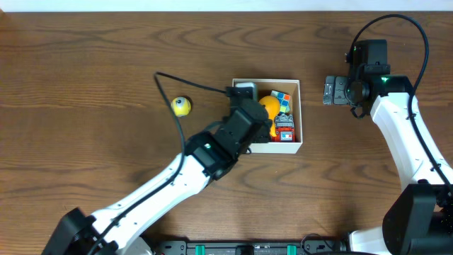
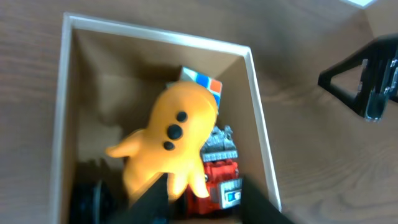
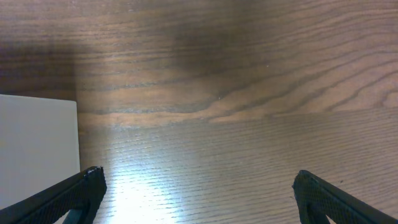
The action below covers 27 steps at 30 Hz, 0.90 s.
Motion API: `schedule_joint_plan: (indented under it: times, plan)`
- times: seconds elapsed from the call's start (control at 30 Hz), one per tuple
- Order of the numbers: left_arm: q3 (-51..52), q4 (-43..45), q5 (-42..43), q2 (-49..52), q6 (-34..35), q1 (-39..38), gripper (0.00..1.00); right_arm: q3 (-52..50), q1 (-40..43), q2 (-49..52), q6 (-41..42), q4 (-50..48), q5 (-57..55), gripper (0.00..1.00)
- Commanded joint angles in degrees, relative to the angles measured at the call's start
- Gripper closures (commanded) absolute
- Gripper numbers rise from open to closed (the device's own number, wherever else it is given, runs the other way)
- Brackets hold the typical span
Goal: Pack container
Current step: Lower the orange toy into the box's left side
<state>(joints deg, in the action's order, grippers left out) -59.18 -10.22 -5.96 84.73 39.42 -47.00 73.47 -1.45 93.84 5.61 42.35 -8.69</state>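
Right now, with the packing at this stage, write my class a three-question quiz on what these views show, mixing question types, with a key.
1. True or false: the yellow ball lies inside the container.
2. What sits between the fingers of the right gripper? A) an orange toy B) nothing C) a cube
3. Which gripper hangs over the container?
Key: 1 false, it lies on the table, left of the container. 2 B. 3 the left gripper.
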Motion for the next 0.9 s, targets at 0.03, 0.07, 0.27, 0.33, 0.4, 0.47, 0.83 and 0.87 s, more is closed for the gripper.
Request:
schedule_joint_plan:
  times: [0.03,0.07,0.27,0.33,0.4,0.47,0.83,0.87]
  plan:
    - [-1.22,1.18,0.31,4.72,-4.87,-0.11,0.56,0.92,0.15,-0.72,-0.35,-0.07,-0.50,0.01]
    - [-1.22,1.73,0.33,6.05,-6.16,-0.07,0.55,0.92,0.15,-0.72,-0.35,-0.07,-0.50,0.02]
    - [-1.22,3.78,0.26,10.64,-9.88,-0.07,0.50,0.92,0.15,-0.72,-0.35,-0.07,-0.50,0.01]
    - [-1.22,4.15,0.09,11.34,-11.08,-0.07,0.48,0.92,0.15,-0.72,-0.35,-0.07,-0.50,0.01]
    - [-1.22,4.33,-0.35,11.80,-12.31,-0.07,0.41,0.92,0.15,-0.72,-0.35,-0.07,-0.50,0.01]
    - [-1.22,4.39,-1.40,12.33,-13.00,-0.07,0.36,0.92,0.15,-0.72,-0.35,-0.07,-0.50,0.01]
    - [-1.22,5.46,-2.29,14.80,-14.38,-0.07,0.35,0.92,0.15,-0.72,-0.35,-0.07,-0.50,0.01]
    - [-1.22,5.64,-2.29,14.84,-14.40,-0.07,0.35,0.92,0.15,-0.72,-0.35,-0.07,-0.50,0.01]
